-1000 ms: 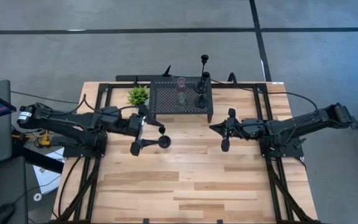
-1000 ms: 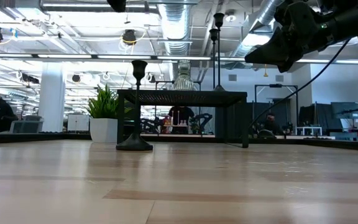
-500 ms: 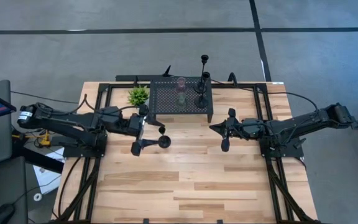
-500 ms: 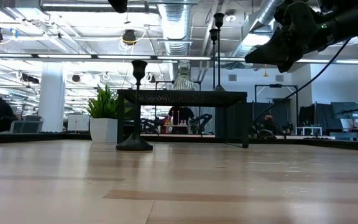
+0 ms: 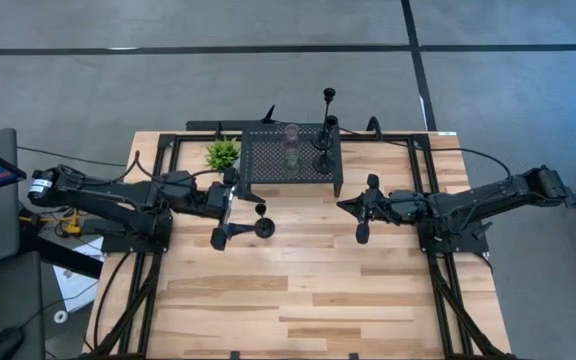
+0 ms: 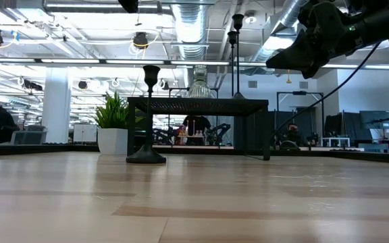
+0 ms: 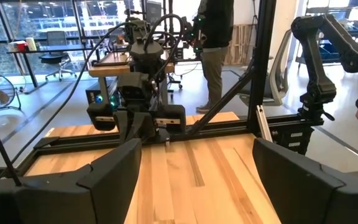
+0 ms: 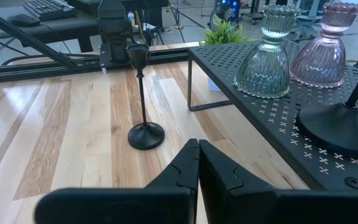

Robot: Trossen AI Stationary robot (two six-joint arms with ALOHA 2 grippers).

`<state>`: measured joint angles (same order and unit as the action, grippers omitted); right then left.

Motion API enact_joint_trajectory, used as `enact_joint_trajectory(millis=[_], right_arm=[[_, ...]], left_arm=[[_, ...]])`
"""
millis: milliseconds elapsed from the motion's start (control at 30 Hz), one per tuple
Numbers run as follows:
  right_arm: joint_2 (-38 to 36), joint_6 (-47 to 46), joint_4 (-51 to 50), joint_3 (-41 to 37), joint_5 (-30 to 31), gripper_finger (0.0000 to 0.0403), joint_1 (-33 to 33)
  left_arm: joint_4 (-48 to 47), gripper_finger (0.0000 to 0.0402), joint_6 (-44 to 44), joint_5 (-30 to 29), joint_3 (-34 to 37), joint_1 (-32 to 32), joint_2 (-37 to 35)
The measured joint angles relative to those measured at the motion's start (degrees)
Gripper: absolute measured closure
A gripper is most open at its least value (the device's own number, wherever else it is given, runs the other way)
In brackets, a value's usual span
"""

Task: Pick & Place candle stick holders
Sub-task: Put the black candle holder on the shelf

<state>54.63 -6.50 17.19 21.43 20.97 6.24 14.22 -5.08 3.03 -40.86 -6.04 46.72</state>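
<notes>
One black candle holder (image 5: 265, 226) stands upright on the counter (image 5: 298, 290), its stem vertical, in front of the metal stand (image 5: 290, 158) that carries the other holders. It is placed just beside the left gripper (image 5: 230, 208), whose fingers are spread wide. The right gripper (image 5: 360, 214), fingers pressed together, is held farther off.

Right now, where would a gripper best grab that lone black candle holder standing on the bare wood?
Probably the thin stem of the black candle holder, midway between its cup and round base. It stands upright and apart from the perforated stand, so a level approach from an open side suits. The left gripper is nearest, fingers open; the right gripper is shut.
</notes>
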Motion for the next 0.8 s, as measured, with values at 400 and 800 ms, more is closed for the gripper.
enact_joint_trajectory(millis=[400,800], right_arm=[[0.00,0.00,-0.01,0.00,0.00,0.0403,0.00],[0.00,0.00,-0.02,0.00,0.02,0.0403,-0.02]], left_arm=[[0.89,0.0092,-0.01,-0.02,-0.02,0.00,0.00],[-19.21,0.0092,7.75,0.00,3.23,0.00,-1.27]])
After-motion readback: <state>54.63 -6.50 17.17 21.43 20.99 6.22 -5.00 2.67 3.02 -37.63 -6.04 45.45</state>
